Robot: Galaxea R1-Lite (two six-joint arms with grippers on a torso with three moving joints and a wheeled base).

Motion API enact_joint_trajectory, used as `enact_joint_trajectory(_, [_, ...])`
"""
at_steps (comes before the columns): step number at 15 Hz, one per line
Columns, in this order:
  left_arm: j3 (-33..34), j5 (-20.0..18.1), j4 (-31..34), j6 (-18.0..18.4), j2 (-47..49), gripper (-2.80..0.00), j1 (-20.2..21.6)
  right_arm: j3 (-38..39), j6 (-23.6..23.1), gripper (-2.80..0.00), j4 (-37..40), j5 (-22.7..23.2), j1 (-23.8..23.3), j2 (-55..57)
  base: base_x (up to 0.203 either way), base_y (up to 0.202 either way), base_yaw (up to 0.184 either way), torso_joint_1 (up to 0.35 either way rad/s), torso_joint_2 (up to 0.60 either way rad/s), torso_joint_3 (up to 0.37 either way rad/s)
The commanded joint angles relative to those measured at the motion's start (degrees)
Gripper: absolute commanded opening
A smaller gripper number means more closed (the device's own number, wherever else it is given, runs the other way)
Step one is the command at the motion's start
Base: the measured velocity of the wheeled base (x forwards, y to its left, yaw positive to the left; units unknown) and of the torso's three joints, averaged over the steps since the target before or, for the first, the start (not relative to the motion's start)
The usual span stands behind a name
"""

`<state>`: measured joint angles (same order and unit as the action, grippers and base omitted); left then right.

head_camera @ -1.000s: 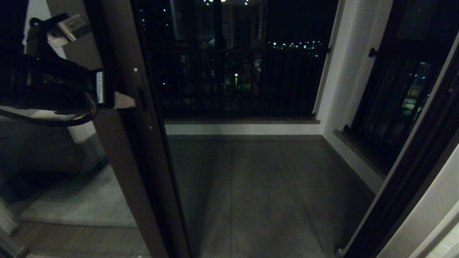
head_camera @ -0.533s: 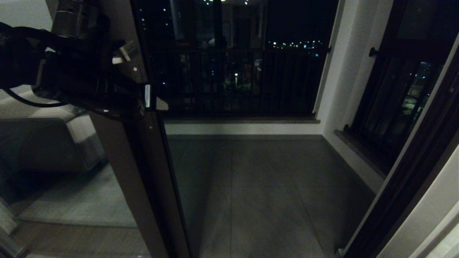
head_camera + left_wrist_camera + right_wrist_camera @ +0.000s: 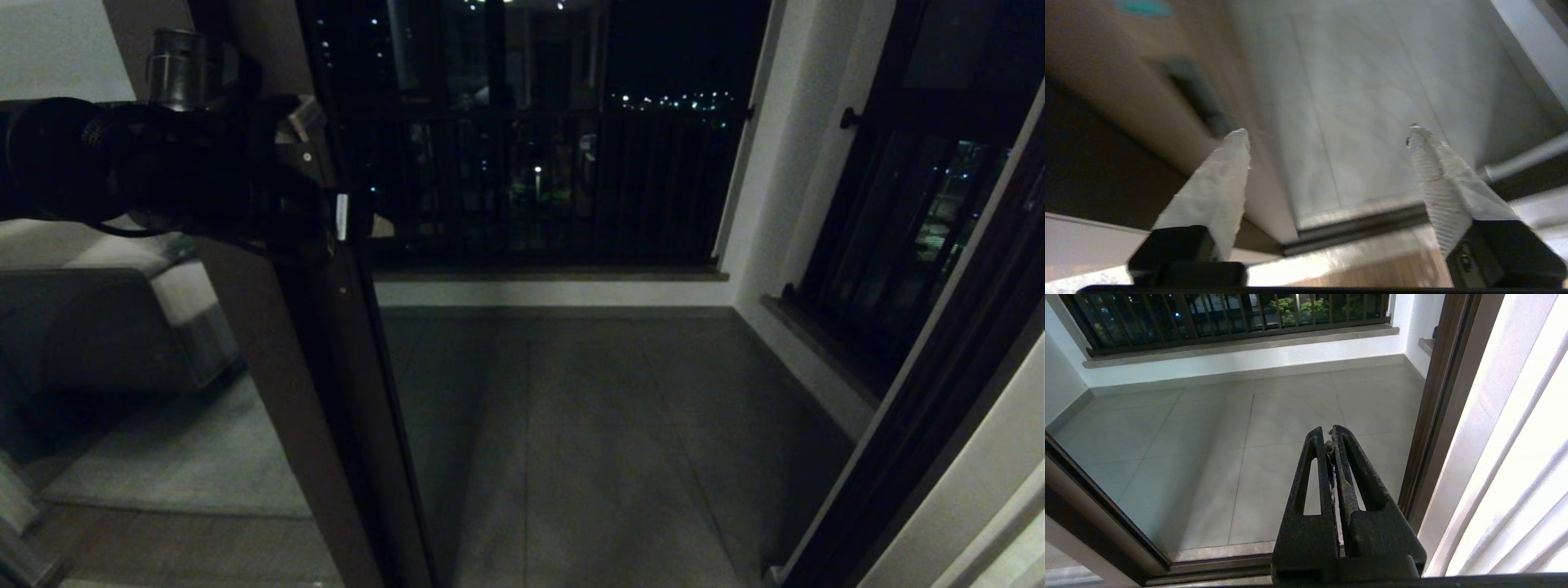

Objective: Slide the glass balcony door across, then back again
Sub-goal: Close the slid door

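Note:
The glass balcony door (image 3: 326, 392) stands at the left with its dark brown stile slanting down the head view; the doorway to its right lies open onto the balcony. My left gripper (image 3: 359, 222) is up against the stile at handle height, reaching in from the left. In the left wrist view the left gripper (image 3: 1327, 134) is wide open with nothing between its pale fingertips (image 3: 1235, 143). The recessed black handle (image 3: 1194, 92) lies just beyond one fingertip. My right gripper (image 3: 1329, 433) is shut and empty, low over the threshold near the right door frame.
Grey tiled balcony floor (image 3: 588, 441) with a dark railing (image 3: 539, 188) at the back. A dark-framed window with a round knob (image 3: 849, 120) is on the right wall. The right door frame (image 3: 922, 425) slants at the right. A sofa (image 3: 90, 318) shows through the left glass. The floor track (image 3: 1208, 567) runs along the threshold.
My left arm has swung right and upward, from left of the stile onto it, and its jaws have stayed wide open. The door has not moved.

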<state>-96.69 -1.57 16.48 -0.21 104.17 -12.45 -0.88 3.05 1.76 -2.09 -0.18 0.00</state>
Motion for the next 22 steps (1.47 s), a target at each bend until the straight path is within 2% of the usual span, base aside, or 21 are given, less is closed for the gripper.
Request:
enact_joint_trajectory(1, [-0.06, -0.45, -0.74, -0.09, 0.6, 0.0, 2.2, 0.0, -0.02, -2.8, 0.0, -0.02, 0.01, 0.09, 0.0, 0.0, 0.0, 0.0, 0.0, 0.0])
enact_joint_trajectory(22, [-1.66, -1.86, -0.92, -0.22, 2.93, 0.0, 1.29, 0.0, 0.03, -2.8, 0.0, 0.05, 0.01, 0.09, 0.0, 0.0, 0.0, 0.0, 0.0, 0.0])
